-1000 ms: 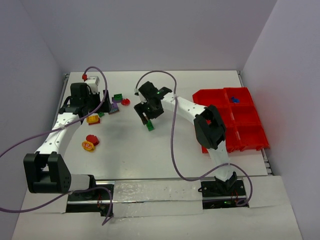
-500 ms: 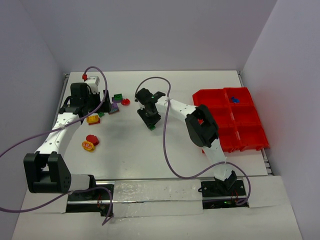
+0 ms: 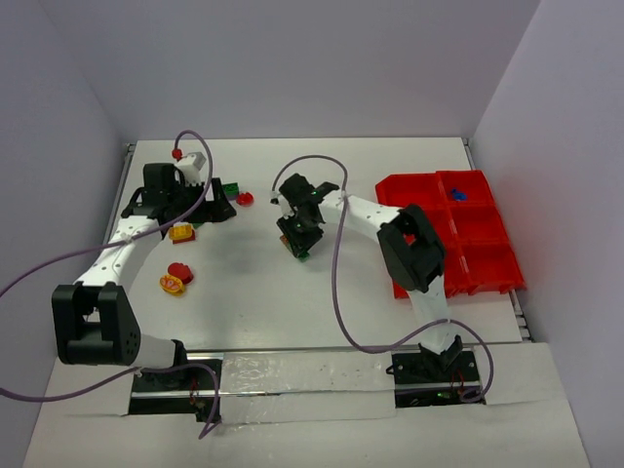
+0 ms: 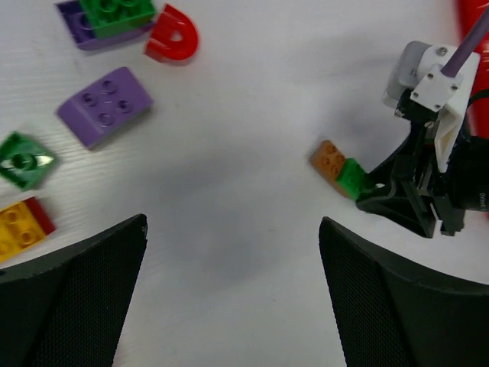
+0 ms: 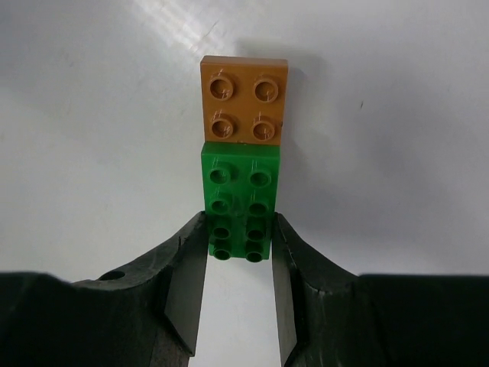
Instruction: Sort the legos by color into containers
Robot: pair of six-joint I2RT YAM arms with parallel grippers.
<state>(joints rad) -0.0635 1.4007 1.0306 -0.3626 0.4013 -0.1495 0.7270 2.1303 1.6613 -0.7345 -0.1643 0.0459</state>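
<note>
One green brick (image 5: 238,206), an orange brick (image 5: 244,109) touching its far end, sits mid-table, well apart from the red tray (image 3: 478,224). Right gripper (image 5: 238,237) pinches its near end, arm stretched leftward. Left gripper (image 4: 231,225) hangs wide open over scattered legos (image 4: 105,105).

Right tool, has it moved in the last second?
Yes. The right tool shifted slightly toward the red tray and lower in the top view, now clamping the green brick.

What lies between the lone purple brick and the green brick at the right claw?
Left wrist view: bare table from the purple brick to the orange brick, which adjoins the green brick.
</note>
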